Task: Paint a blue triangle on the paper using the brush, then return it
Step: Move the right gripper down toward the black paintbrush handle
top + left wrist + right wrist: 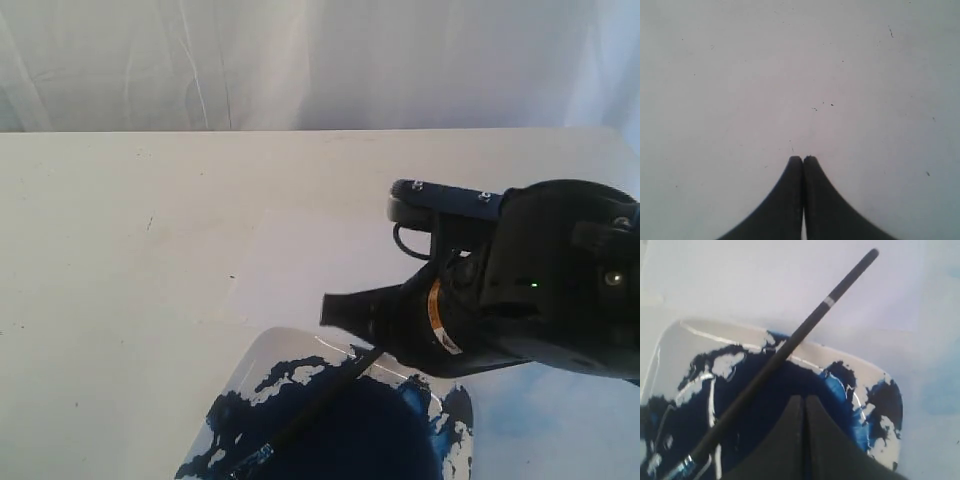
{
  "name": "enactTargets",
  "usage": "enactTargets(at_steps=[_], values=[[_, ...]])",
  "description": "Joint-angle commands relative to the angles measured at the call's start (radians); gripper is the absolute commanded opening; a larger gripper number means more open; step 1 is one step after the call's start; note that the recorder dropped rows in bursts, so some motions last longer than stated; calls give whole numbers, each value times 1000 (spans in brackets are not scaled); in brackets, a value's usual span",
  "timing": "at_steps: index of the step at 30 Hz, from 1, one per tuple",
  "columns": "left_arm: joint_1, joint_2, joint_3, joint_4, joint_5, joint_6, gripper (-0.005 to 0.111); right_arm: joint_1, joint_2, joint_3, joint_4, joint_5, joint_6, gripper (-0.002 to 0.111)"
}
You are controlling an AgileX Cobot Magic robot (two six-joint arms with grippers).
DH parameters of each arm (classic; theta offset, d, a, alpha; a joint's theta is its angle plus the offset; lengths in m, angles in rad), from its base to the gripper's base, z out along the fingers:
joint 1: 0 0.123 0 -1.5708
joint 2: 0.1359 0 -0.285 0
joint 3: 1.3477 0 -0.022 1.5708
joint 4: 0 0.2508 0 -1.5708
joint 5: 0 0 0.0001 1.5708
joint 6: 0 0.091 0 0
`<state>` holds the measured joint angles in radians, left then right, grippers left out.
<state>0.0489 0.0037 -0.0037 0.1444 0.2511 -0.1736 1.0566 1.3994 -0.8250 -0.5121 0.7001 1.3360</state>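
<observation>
The black brush (310,405) (785,347) lies slanted across the white tray (262,345) (670,340), which is smeared with dark blue paint. Its silver-banded bristle end rests in the paint and its handle sticks out over the tray's far rim. My right gripper (328,310) (804,397) hovers over the tray beside the brush, shut, with nothing between its fingers. Beyond the tray lies the white paper (310,260) (765,280). No blue triangle shows on it. My left gripper (803,158) is shut and empty over bare table, out of the exterior view.
Faint pale-blue smears (520,410) (940,390) mark the surface to the right of the tray. The cream table (120,250) ends at a white curtain (300,60) at the back. The right arm's bulky black wrist (560,280) hides part of the right side.
</observation>
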Motion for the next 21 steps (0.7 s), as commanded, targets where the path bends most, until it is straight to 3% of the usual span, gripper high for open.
enactTargets(at_steps=[1,6,11,21], values=[[-2,-4,4,-2,2,-6,0,-11,1,0,-189,-40,354,1],[-2,-4,4,-2,2,-6,0,-11,19,0,-300,-98,602,16],[-2,-4,4,-2,2,-6,0,-11,73,0,-305,-168,685,38],[-2,-4,4,-2,2,-6,0,-15,150,0,-220,-145,767,39]])
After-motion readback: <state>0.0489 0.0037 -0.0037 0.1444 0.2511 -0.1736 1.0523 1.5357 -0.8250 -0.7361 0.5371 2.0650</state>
